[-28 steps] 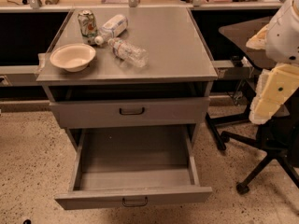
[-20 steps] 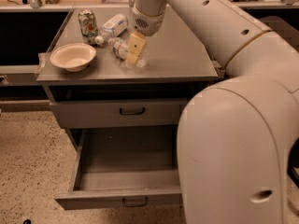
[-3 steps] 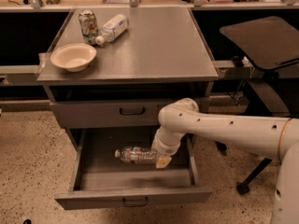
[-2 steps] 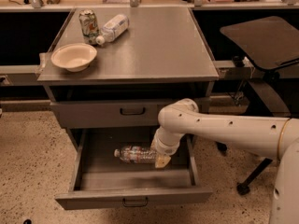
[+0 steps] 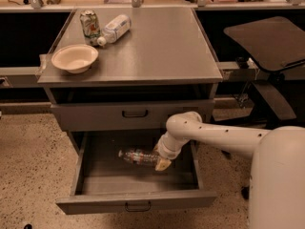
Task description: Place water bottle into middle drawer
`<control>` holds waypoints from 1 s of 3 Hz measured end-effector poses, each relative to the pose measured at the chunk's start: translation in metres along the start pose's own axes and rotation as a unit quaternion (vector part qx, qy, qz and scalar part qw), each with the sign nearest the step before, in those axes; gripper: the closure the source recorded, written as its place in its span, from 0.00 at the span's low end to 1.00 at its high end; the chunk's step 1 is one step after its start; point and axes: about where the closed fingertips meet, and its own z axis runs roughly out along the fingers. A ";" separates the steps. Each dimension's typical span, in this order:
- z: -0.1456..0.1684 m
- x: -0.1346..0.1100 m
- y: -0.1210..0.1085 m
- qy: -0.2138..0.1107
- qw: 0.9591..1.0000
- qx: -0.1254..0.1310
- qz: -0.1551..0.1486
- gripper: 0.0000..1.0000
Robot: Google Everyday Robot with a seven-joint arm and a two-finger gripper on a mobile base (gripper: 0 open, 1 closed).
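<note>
**Camera view: 1 arm, 1 open drawer.**

**Item 1, gripper [image 5: 162, 164].** It sits low inside the open drawer, right of centre, at the end of the white arm [image 5: 214, 135] that reaches in from the right. Its cream fingers [image 5: 164, 165] look clamped on the base end of the bottle, though the wrist partly hides the contact.

**Item 2, water bottle [image 5: 137, 157].** Clear and crinkled, it lies on its side with the cap to the left and the base at the gripper. It is inside the drawer at about mid-depth. I cannot tell whether it rests on the floor or hangs just above it.

**Item 3, middle drawer [image 5: 136, 202].** Grey and pulled well out, with a dark loop handle on its front.

**Item 4, upper drawer front [image 5: 95, 116].** Closed, directly above item 3.

**Item 5, cabinet top [image 5: 157, 46].** It carries 1 cream bowl [image 5: 75, 57], 1 drinks can [image 5: 89, 23] and 1 white-label bottle [image 5: 116, 28] lying just beside the can.

**Change noted.** Some seconds ago the water bottle lay on the cabinet top near the bowl, and it is gone from there now. Over the last second the bottle and gripper have barely shifted inside the drawer, but the lowering is still going on.

**Bearing on the task.** The carry looks nearly complete. What remains is to finish lowering, let go and draw the arm out past the upper drawer front. The round bottle may roll once freed, but the drawer walls should contain it.
</note>
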 end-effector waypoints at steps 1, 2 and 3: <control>0.037 0.007 -0.021 -0.003 1.000 -0.005 0.001 0.83; 0.058 0.014 -0.030 -0.006 1.000 0.001 0.016 0.60; 0.060 0.014 -0.030 -0.006 1.000 0.001 0.017 0.37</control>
